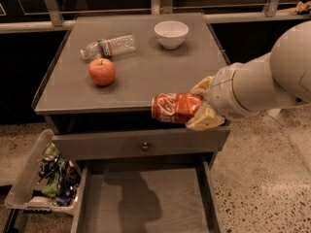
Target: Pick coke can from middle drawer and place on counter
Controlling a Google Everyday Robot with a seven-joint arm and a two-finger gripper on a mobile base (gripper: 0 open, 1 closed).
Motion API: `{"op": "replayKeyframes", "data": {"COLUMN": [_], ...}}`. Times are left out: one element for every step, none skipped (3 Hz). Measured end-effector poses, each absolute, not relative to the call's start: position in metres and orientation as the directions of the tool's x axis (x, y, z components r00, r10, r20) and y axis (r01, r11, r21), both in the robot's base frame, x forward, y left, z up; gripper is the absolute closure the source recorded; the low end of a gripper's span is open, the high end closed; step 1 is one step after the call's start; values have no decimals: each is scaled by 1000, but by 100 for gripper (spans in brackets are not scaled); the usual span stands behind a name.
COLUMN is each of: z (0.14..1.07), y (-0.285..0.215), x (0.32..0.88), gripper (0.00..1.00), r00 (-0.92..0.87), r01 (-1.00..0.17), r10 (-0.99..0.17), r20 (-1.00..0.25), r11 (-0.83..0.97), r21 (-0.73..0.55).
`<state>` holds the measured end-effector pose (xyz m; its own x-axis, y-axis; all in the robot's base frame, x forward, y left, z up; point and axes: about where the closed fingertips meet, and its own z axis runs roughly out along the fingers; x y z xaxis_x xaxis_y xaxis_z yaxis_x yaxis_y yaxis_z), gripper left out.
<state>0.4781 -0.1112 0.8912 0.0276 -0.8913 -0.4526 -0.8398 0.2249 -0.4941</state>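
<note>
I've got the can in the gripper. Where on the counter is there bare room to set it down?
The gripper, shut on the can, hangs at the counter's front right edge. Bare: the wide patch between apple and right rim, in front of the bowl. Crowded: back left, where bottle and apple sit close.
</note>
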Motion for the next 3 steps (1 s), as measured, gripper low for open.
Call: {"op": "replayKeyframes", "data": {"z": [891,891,903], "y": [-111,-116,-128], "x": [478,487,522], "gripper": [100,100,100], "r00": [28,-5,-67], "r01": [-840,-828,-783], "r10": [-891,-883,-848], "r20": [-453,-468,-525], "r11": [225,266,371], "r21": [-494,-493,-499]}}
